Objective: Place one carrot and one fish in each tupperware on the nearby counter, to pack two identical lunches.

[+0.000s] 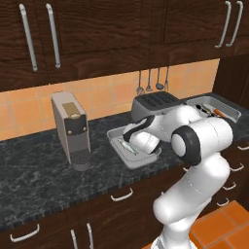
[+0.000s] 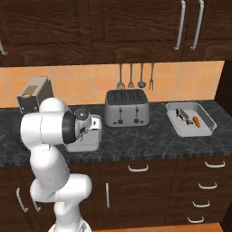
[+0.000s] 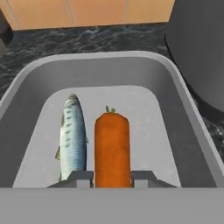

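Orange carrot [image 3: 112, 148] lies between the gripper [image 3: 112, 178] fingertips, narrowly apart, hold uncertain | grey fish [image 3: 72, 138] just beside it in near tupperware [image 3: 183, 118] | far tupperware [image 2: 174, 124] on dark worktop [image 2: 149, 142] holds second carrot [image 2: 196, 121] and fish [image 2: 182, 113]

the counter [image 2: 149, 140], dark marbled stone, bears a coffee machine [image 1: 70, 130] at the left, a near tupperware [image 1: 118, 150] beside it, a silver toaster [image 2: 127, 108] behind, and a second tupperware [image 2: 176, 127] far right.
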Controlling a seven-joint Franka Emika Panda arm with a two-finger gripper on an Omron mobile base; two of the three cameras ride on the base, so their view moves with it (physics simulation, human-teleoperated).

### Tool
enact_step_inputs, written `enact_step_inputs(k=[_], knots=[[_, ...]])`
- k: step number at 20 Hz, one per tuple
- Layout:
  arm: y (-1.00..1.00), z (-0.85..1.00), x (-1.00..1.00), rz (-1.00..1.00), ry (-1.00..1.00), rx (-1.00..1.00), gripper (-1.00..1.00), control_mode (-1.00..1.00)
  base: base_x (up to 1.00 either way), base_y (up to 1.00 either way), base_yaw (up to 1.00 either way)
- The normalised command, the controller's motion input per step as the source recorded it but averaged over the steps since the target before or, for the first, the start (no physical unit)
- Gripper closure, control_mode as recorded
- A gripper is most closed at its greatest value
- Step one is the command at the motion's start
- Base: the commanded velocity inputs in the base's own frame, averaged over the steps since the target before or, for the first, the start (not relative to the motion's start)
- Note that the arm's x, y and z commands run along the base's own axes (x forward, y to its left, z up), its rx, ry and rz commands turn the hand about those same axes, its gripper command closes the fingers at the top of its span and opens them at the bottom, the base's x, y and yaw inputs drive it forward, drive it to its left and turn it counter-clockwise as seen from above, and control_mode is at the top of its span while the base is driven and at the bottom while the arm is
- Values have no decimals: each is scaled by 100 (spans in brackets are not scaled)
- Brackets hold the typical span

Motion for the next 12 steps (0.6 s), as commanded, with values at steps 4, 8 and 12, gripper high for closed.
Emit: enact_step_inputs(k=[4,8,12], knots=[[0,4,5,0,-3,0,-100,-100,0,0,0],[0,69,-29,0,-3,0,-100,-100,0,0,0],[-9,100,-53,0,-6,0,-100,-100,0,0,0]])
